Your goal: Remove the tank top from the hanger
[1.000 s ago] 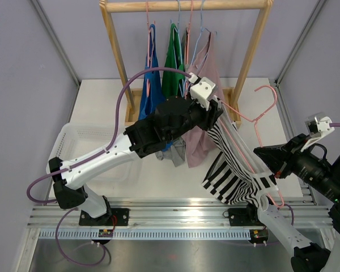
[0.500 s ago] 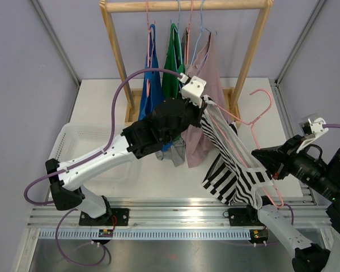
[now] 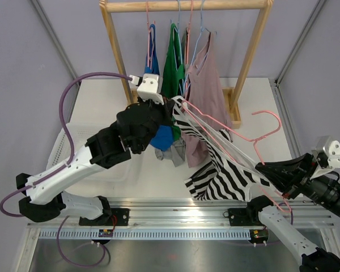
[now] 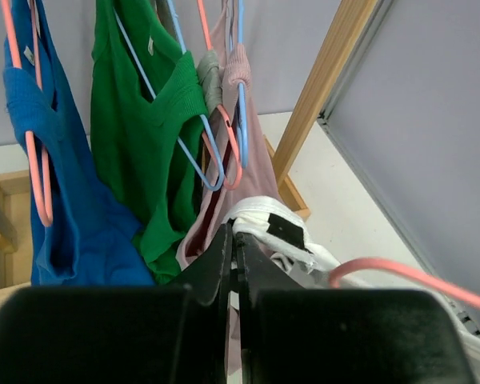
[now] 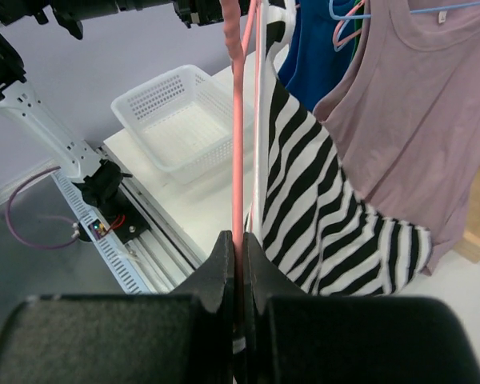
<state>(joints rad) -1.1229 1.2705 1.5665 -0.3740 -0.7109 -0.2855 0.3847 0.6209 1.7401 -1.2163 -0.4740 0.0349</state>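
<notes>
A black-and-white striped tank top (image 3: 224, 173) hangs stretched on a pink hanger (image 3: 255, 136) between my two grippers, above the table. My left gripper (image 3: 173, 110) is shut on the top's upper strap end, which shows white and black at its fingertips in the left wrist view (image 4: 264, 228). My right gripper (image 3: 266, 170) is shut on the pink hanger's wire (image 5: 238, 160), with the striped fabric (image 5: 320, 216) hanging just right of it.
A wooden rack (image 3: 184, 5) at the back holds blue (image 3: 151, 85), green (image 3: 173, 65) and mauve (image 3: 207, 85) tops on hangers. A white basket (image 3: 73, 150) sits at the left of the table under my left arm. A metal rail (image 3: 175, 218) runs along the near edge.
My left gripper has pulled the strap end left and back, away from the right gripper. The right gripper has moved slightly toward the near edge and the hanger hook has swung right. The top is stretched wider.
</notes>
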